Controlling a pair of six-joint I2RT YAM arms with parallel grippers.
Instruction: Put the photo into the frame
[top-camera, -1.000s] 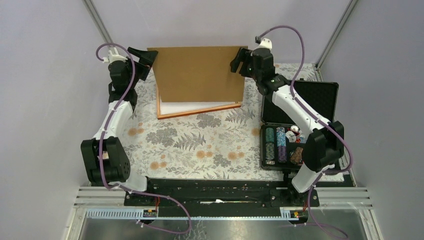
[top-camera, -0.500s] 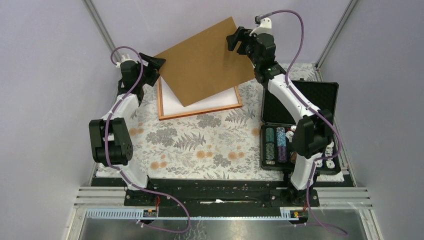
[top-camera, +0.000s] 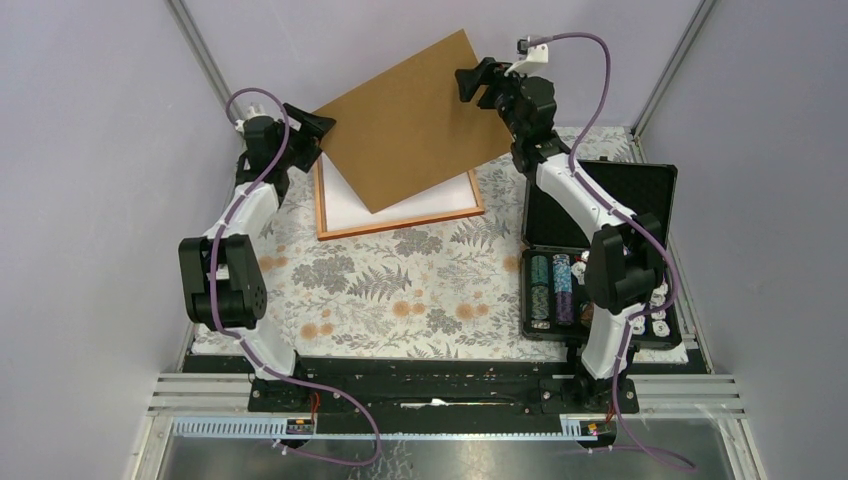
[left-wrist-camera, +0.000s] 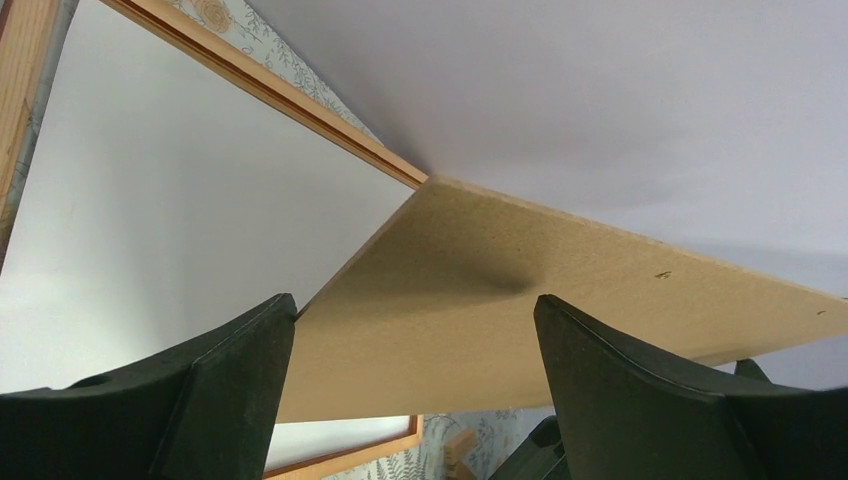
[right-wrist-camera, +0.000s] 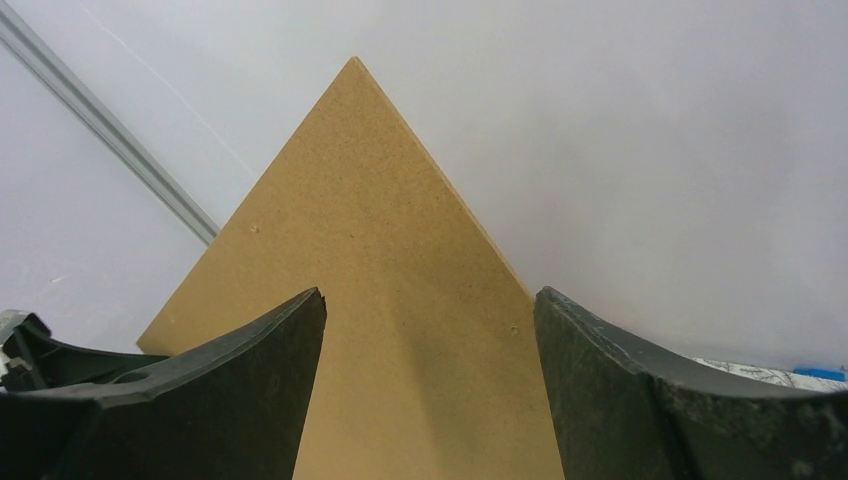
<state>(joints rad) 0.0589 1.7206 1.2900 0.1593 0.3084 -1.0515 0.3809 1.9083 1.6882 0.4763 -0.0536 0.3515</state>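
Note:
The frame (top-camera: 400, 223) lies flat at the back of the table, its orange-brown rail (left-wrist-camera: 270, 90) also crossing the left wrist view. A white sheet (top-camera: 345, 208) (left-wrist-camera: 180, 220) fills it; it looks like the photo lying face down, with no print showing. Above it a plain brown backing board (top-camera: 410, 120) hangs tilted in the air, propped between both grippers. My left gripper (top-camera: 318, 125) (left-wrist-camera: 415, 300) stands open with the board's low left corner (left-wrist-camera: 520, 300) between its fingers. My right gripper (top-camera: 470, 82) (right-wrist-camera: 430, 292) is open at the high right side, the board (right-wrist-camera: 390, 250) between its fingers.
A black case (top-camera: 610, 190) stands open on the right, with rows of chips (top-camera: 555, 290) in its near half, under the right arm. A leaf-patterned cloth (top-camera: 400, 290) covers the table. Grey walls close in at the back and on both sides.
A second ago the board hung level between the grippers. It has swung to a diagonal, right side up and left corner down, uncovering more of the white sheet. Little moved in the last half second.

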